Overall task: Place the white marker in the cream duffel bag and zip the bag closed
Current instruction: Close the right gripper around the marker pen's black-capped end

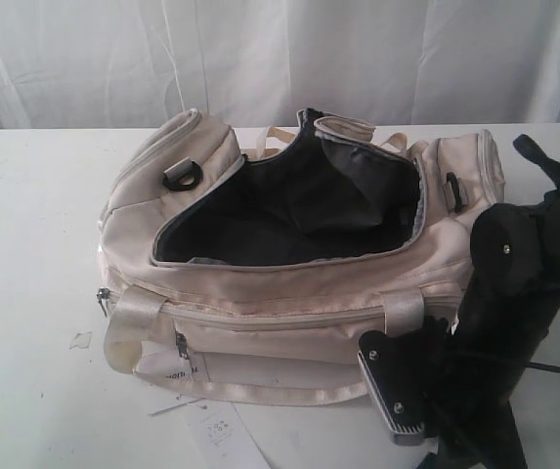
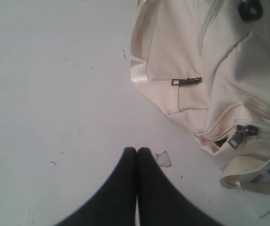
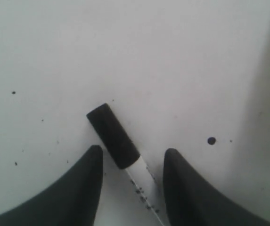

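Observation:
The cream duffel bag (image 1: 289,322) lies on the white table with its main zipper wide open, showing the black lining (image 1: 299,210). The white marker (image 3: 139,181) lies flat on the table, its black cap (image 3: 112,135) pointing away from the wrist. My right gripper (image 3: 132,160) is open, one finger on each side of the barrel, neither touching it. In the exterior view the right arm (image 1: 495,322) hangs low beside the bag's near right corner and hides the marker. My left gripper (image 2: 137,151) is shut and empty over bare table near the bag's end (image 2: 205,70).
Paper tags (image 1: 216,430) lie on the table at the bag's front. A small torn scrap (image 2: 163,159) sits beside my left fingertips. A white curtain (image 1: 280,59) hangs behind the table. A dark spot (image 3: 211,140) marks the table near the marker.

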